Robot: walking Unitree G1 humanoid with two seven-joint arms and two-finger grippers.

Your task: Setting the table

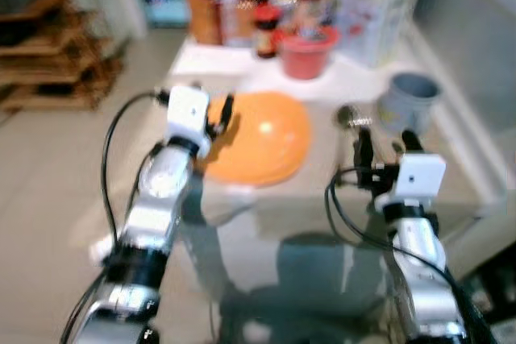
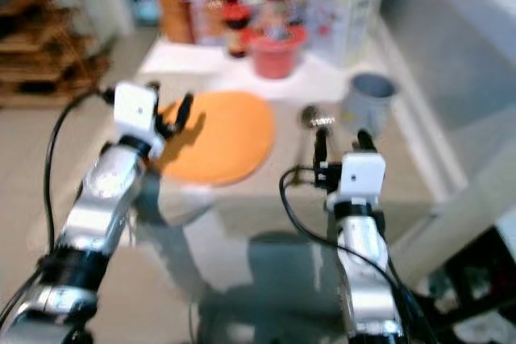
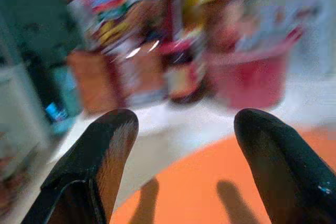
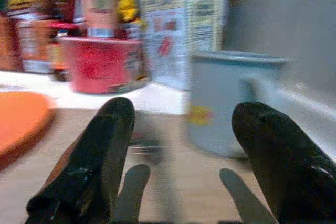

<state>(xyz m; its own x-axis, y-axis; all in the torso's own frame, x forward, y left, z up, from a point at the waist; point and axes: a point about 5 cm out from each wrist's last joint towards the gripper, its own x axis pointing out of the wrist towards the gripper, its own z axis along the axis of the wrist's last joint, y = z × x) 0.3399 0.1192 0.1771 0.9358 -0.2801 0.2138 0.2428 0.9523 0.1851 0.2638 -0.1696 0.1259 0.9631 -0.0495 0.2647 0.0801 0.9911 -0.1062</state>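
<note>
An orange plate (image 1: 262, 136) lies on the table (image 1: 322, 175). A grey mug (image 1: 407, 101) stands at the right, and a metal spoon (image 1: 351, 117) lies between plate and mug. My left gripper (image 1: 216, 110) hovers over the plate's left edge, fingers (image 3: 107, 145) open and empty, with the orange plate (image 3: 220, 187) below them. My right gripper (image 1: 389, 144) is open just short of the spoon and mug; the grey mug (image 4: 231, 100) stands ahead between its fingers (image 4: 102, 140). The frames are blurred.
A red bowl (image 1: 306, 52), jars, bottles and a carton (image 4: 181, 30) crowd the table's far end. A white wall or ledge (image 1: 476, 54) runs along the right. Wooden shelving (image 1: 48, 54) stands on the floor at far left.
</note>
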